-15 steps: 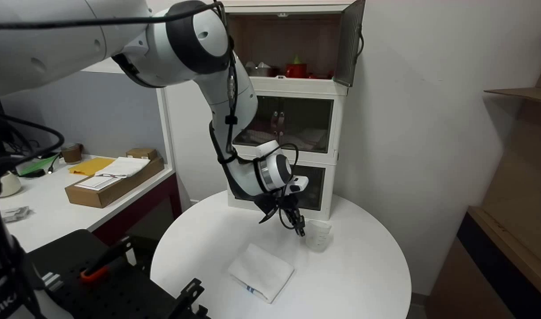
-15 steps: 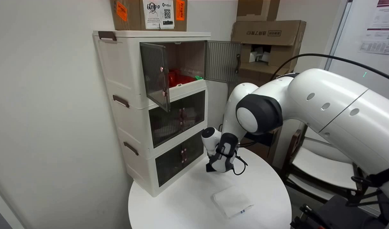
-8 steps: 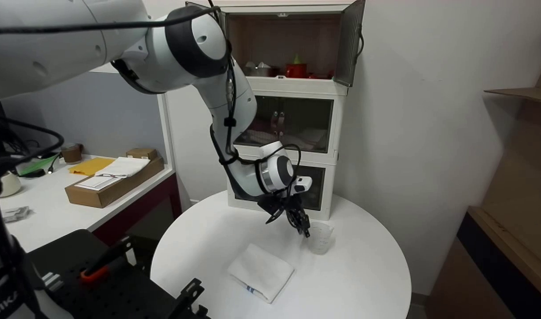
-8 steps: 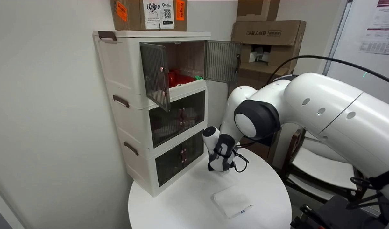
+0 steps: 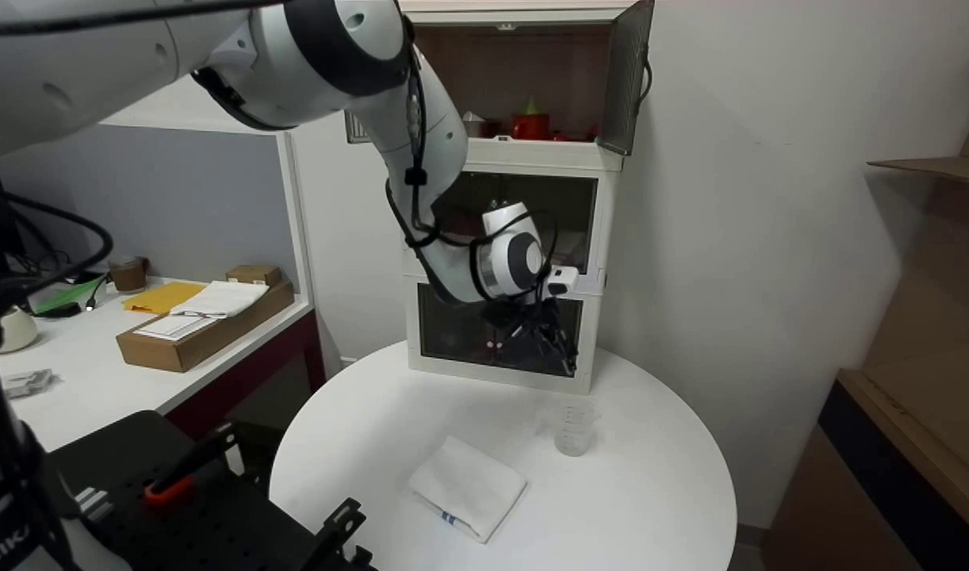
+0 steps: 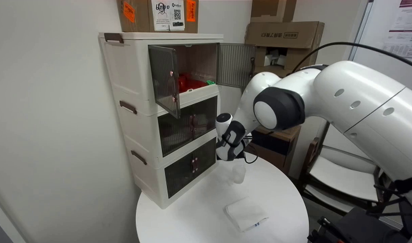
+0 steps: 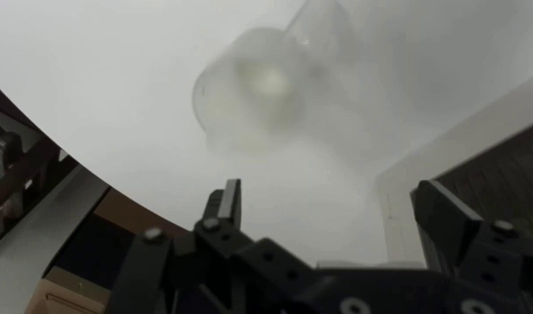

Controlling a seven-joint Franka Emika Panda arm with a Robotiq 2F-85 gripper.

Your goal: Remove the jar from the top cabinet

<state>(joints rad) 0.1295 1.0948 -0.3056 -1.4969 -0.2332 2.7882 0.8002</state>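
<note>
The jar [image 5: 573,428], a small clear cylinder, stands upright on the round white table in both exterior views. From the wrist view, the jar [image 7: 249,96] appears beyond the fingertips, slightly blurred and touched by neither. My gripper [image 5: 565,365] hovers above and behind it, in front of the lowest cabinet door. Its jaws are spread wide, and nothing lies between the fingers [image 7: 231,200]. An exterior view hides the fingers behind the wrist. The top cabinet [image 5: 524,71] has both doors swung out, with a brownish interior.
Red cookware [image 5: 530,125] sits inside the top cabinet. Its open doors [image 6: 165,81] jut out above the table. A folded white towel [image 5: 467,488] lies on the tabletop [image 5: 651,507] in front of the jar. Brown cardboard boxes [image 6: 283,37] are stacked behind the arm.
My gripper, at the jar's rim a second ago, has lifted up and away. The jar stays on the table, shifted very slightly toward the front. Towel and cabinet doors are unmoved.
</note>
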